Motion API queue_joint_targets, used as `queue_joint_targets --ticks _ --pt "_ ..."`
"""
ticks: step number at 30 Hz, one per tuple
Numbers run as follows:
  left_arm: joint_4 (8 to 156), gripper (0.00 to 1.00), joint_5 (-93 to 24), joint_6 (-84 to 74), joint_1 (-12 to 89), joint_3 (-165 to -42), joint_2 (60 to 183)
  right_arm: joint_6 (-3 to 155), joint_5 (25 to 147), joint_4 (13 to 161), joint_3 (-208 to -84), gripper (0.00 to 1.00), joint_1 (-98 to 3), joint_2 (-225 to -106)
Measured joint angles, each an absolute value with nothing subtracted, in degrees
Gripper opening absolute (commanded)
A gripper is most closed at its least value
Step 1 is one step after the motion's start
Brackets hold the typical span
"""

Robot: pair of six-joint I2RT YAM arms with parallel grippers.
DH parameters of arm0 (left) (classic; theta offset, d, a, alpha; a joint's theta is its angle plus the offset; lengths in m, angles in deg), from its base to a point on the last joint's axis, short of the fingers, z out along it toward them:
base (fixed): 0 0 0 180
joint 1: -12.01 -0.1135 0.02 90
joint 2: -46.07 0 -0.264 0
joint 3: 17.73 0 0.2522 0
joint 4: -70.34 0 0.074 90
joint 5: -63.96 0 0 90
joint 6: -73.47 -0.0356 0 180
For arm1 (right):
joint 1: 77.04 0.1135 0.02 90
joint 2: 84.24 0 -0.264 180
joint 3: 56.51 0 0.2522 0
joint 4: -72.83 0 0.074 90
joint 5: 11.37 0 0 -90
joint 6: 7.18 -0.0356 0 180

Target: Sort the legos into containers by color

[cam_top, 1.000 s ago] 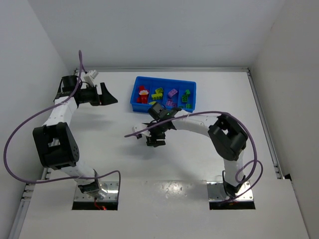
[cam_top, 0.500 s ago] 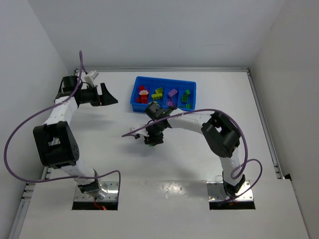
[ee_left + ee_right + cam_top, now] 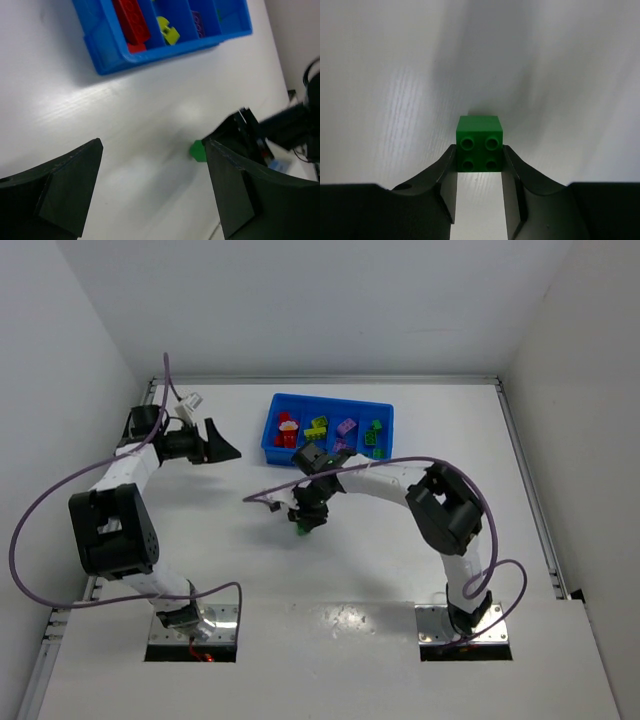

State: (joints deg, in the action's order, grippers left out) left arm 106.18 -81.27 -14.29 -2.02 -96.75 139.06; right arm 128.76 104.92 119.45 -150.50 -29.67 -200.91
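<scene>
Green brick, pinched at only its near half by the right fingers, could twist free when lifted; left fingers stand apart, empty.

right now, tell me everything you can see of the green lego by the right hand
The green lego is a small square brick of glossy plastic, with four round studs in a two-by-two grid. It sits with its studs toward the right wrist camera, alone on the white table, apart from the blue tray. The right hand has its black fingers against two opposite sides.
</scene>
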Motion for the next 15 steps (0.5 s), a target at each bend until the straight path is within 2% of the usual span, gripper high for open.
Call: queue_joint_targets --ticks 5,10,15 --pt "104.6 0.89 -88.0 -14.0 -0.6 -88.7 133.7 117.2 112.7 121.2 -155.2 0.04 -35.0 -200.1" --pt "103.7 0.89 -94.5 -14.1 4.5 -86.3 130.8 102.3 123.0 117.5 -156.3 0.03 -44.6 -196.3" --pt "103.3 0.91 -95.6 -14.1 10.2 -86.5 130.8 75.7 136.3 99.7 -152.3 0.02 -50.9 -195.5"
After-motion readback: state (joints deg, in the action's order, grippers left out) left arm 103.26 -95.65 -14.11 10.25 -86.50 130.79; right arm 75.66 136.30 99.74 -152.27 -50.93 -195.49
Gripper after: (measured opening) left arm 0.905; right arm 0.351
